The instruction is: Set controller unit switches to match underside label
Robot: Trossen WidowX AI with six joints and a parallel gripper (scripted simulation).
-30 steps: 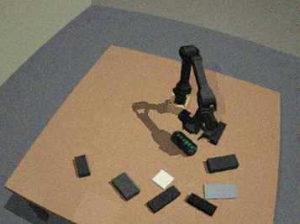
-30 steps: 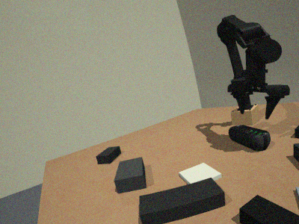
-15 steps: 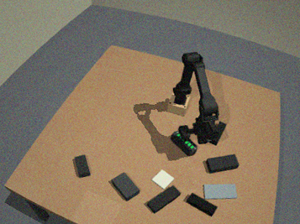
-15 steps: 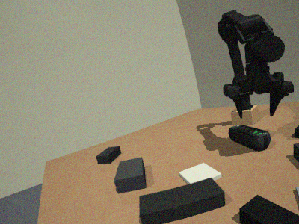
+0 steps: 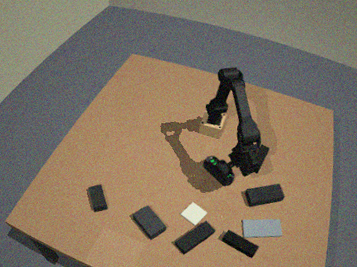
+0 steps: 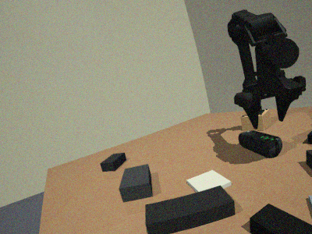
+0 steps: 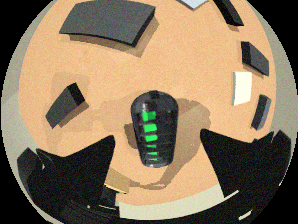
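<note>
The dark grey controller unit lies on the bench with its switch side up; green switch ends show along its top. In the wrist view it sits lengthwise in the middle of the picture. My gripper is open wide and empty. It hangs a short way above the unit, with one finger to each side of it and neither touching. The label on the underside is hidden.
A tan box stands behind the unit at the arm's foot. Dark blocks, a white tile and a pale grey plate lie along the front of the bench.
</note>
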